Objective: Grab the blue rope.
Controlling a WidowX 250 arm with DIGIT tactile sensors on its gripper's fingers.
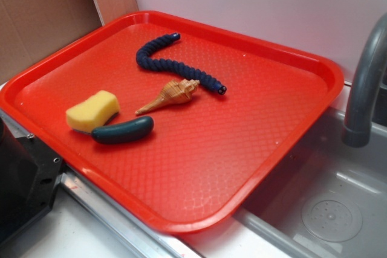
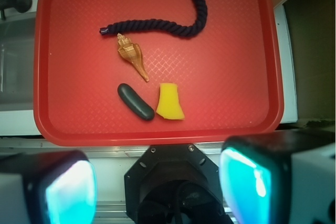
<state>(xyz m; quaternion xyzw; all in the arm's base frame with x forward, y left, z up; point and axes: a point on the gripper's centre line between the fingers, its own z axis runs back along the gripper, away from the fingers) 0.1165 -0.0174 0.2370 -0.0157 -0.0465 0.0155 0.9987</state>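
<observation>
The blue rope (image 1: 175, 64) (image 2: 163, 22) is a dark navy twisted cord lying curved at the far part of the red tray (image 1: 254, 167) (image 2: 241, 93). In the wrist view my gripper (image 2: 157, 187) hangs high above the near edge of the tray, well short of the rope. Its two fingers with teal pads (image 2: 71, 192) stand wide apart with nothing between them. The exterior view shows no fingers, only the black base of the robot (image 1: 24, 179) at the lower left.
A tan spiral shell (image 1: 169, 96) (image 2: 131, 56) lies just beside the rope. A yellow sponge (image 1: 92, 111) (image 2: 170, 101) and a dark teal sausage-shaped object (image 1: 123, 131) (image 2: 135, 101) lie nearer the tray's edge. A grey faucet (image 1: 366, 83) and sink basin (image 1: 326, 209) stand right of the tray.
</observation>
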